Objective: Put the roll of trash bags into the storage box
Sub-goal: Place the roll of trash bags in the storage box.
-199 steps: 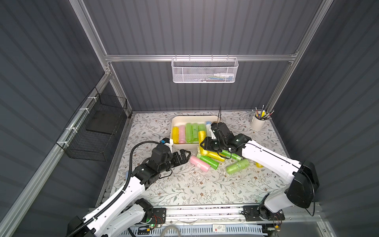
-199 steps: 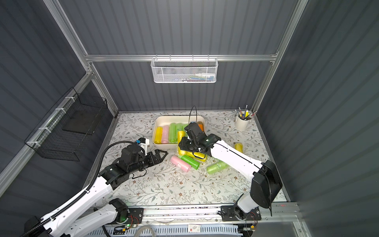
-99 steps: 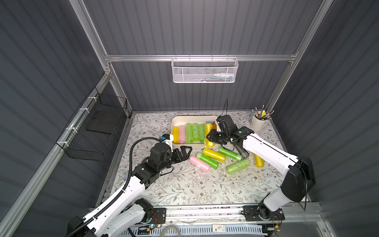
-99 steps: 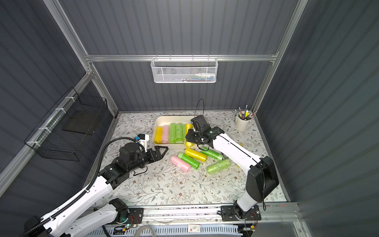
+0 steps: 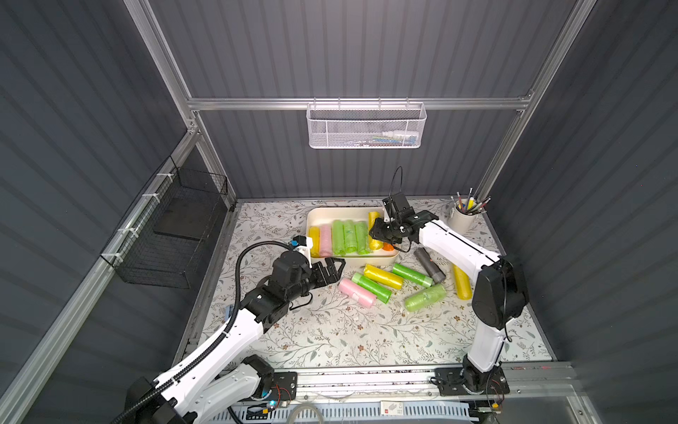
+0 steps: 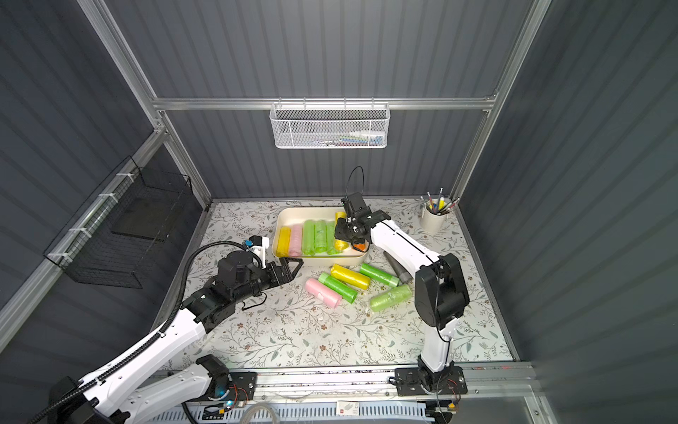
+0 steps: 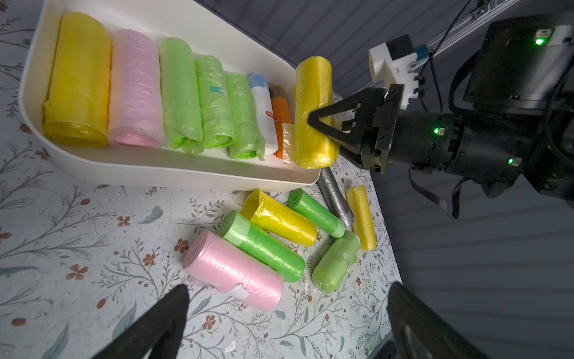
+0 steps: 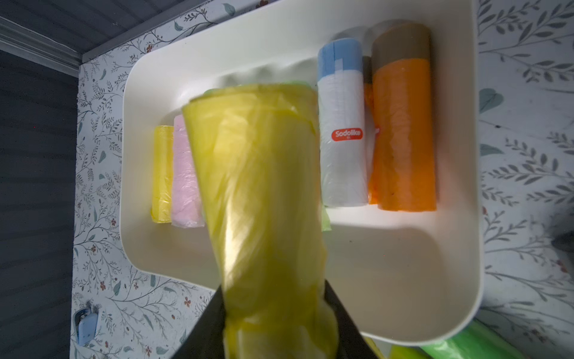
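Top views, roll: the right gripper (image 5: 381, 235) is clamping a cylindrical yellow roll (image 5: 374, 217) of thin plastic trash bags. It is holding it above the right-hand end of the shallow cream-white plastic storage box (image 5: 319, 213), in line with the rolls lying inside.
Top views, other arm: the left gripper (image 5: 335, 266) is standing spread wide and empty just beside the box's near wall, over the floral-printed tabletop (image 5: 330, 330).
Top views, leftovers: a pink roll (image 5: 356, 292), a grey roll (image 5: 429, 264) and several green and yellow ones are lying loose on the tabletop near the box.
Left wrist, grip: black triangular fingers (image 7: 323, 113) are pinching the yellow roll (image 7: 312, 93) across its width, somewhat toward its nearer end. The roll is hanging clear above the rim, not resting on anything.
Left wrist, box contents: yellow, pink, three green, a white and an orange roll are lying side by side, filling most of the smooth, matte box floor (image 7: 198, 34).
Right wrist, surface: the yellow roll (image 8: 264, 186) is showing up blurred, its film glossy and wrinkled.
Right wrist, neighbours: beneath and beside it a white roll (image 8: 341, 167) with a red label and an orange roll (image 8: 403, 140) are lying flat.
Handling, judged: the roll is probably light and soft, giving under the jaws. Its slick outer layer is likely to slide or unwrap.
Best hold, judged: squeezing across the cylinder's middle is looking safest, since an off-centre pinch is likely to let the far end droop.
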{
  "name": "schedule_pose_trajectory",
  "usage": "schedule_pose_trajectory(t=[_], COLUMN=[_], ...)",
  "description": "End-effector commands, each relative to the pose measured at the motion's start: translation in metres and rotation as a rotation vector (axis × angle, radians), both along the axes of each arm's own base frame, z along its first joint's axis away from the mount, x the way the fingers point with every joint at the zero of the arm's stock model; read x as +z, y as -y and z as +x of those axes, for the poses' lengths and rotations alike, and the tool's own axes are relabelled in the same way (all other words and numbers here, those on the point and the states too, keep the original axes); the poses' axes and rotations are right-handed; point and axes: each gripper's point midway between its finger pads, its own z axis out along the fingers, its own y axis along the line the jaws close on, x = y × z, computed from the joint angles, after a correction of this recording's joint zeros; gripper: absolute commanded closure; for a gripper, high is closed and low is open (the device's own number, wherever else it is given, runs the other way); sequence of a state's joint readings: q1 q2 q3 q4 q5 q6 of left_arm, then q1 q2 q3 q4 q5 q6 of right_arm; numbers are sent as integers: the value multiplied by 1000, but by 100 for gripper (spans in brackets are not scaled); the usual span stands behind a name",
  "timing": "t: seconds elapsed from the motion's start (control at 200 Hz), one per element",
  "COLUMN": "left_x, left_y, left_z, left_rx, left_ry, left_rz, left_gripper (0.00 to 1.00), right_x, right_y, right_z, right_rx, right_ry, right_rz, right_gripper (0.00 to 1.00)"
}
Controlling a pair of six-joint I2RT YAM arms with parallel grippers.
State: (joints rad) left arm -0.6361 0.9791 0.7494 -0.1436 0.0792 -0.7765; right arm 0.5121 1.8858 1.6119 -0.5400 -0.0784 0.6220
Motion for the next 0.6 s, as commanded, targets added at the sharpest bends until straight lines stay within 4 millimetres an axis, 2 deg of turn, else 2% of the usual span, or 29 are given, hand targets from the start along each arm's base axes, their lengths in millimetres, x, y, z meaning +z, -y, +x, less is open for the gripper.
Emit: schedule_pose_trajectory(t=[0.0,0.28,0.595], left_x=[20,15,3], left_y=[9,22,28], left_z=[9,22,31], left_rx=[-27,-47,-45], left_ry=[64,52,28], left_rz=[-16,-4,15], left_gripper=[0,0,0], right_x=[-1,-19,-45], right_y=[7,28,36], right_z=[12,34,57], right_rx=[1,-40,-43], right_ry=[7,-16,-53], right_rz=[-35,-72,-92], right_gripper=[65,65,65])
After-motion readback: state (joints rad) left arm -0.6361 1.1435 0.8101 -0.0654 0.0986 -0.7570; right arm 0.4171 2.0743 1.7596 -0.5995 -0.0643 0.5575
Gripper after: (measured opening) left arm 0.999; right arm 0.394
